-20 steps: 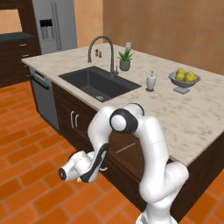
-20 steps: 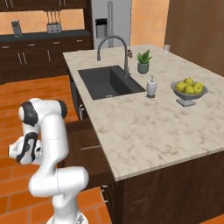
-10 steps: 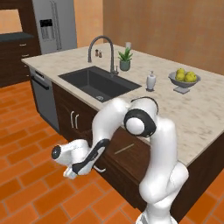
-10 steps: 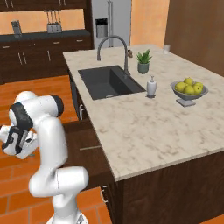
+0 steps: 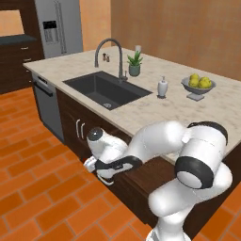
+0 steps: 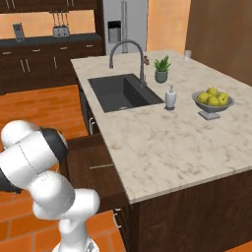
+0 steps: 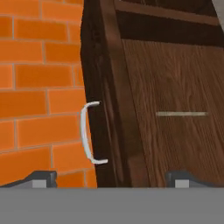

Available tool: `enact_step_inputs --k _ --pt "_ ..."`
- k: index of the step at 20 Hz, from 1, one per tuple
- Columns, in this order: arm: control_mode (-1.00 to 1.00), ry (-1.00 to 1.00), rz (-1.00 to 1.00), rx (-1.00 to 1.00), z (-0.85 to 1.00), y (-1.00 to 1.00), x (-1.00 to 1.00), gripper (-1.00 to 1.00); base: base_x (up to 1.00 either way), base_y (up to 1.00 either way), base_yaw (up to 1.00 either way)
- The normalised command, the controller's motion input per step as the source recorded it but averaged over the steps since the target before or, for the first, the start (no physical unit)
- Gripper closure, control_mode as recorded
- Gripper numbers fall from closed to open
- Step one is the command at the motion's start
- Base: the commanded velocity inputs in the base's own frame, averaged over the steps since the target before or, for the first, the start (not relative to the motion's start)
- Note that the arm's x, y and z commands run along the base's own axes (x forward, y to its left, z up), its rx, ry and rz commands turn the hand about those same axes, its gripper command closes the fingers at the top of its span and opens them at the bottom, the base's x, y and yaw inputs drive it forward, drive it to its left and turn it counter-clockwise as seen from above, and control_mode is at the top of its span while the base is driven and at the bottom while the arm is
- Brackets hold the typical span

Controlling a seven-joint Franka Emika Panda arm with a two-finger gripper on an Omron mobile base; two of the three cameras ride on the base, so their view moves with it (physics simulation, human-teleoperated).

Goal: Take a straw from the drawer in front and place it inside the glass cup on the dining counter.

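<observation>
The drawer [image 7: 175,109] stood pulled out from under the bench [image 6: 162,142], and there on its bare wooden floor lay the straw [image 7: 181,114], a thin pale stick all by itself. The tool [image 7: 109,178] hovered just outside the drawer's front, jaws spread wide and gripping nothing, one fingertip over the brick floor [image 7: 39,100] and the other over the drawer's inside, so the front board and its curved silver handle [image 7: 89,133] sat between them. That was the whole story of the coming move: from the hand's own camera the straw lay ahead and off toward the right fingertip, well inside the drawer, with its long axis running across the picture, roughly in line with the gap between the two fingertips. In my judgement the tool needed to travel in over the front edge, and it probably had to turn at the wrist so the fingers closed across the stick rather than along it. From the right side of the base the straw [image 6: 101,167] showed as a faint line on the drawer floor, near the bench's overhang. The glass [image 6: 187,55] waited far off, at the bench's distant corner.
</observation>
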Motion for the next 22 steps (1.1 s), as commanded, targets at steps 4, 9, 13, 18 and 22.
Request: enact_step_inputs --k 4,9,13,18,22 --pt "-1.0 0.14 -0.07 0.12 0.73 -0.7 0.4 -1.0 0.0 0.0 0.0" --pt "-1.0 0.13 -0.08 0.0 0.07 -0.62 0.53 -1.0 0.0 0.0 0.0" --pt "-1.0 0.09 -0.07 0.0 -0.11 -0.35 0.38 -1.0 0.0 0.0 0.0" --pt "-1.0 0.08 -0.03 0.0 -0.51 -0.07 0.11 -1.0 0.0 0.0 0.0" --pt "-1.0 0.08 0.0 0.0 -0.63 0.0 0.0 -1.0 0.0 0.0 0.0"
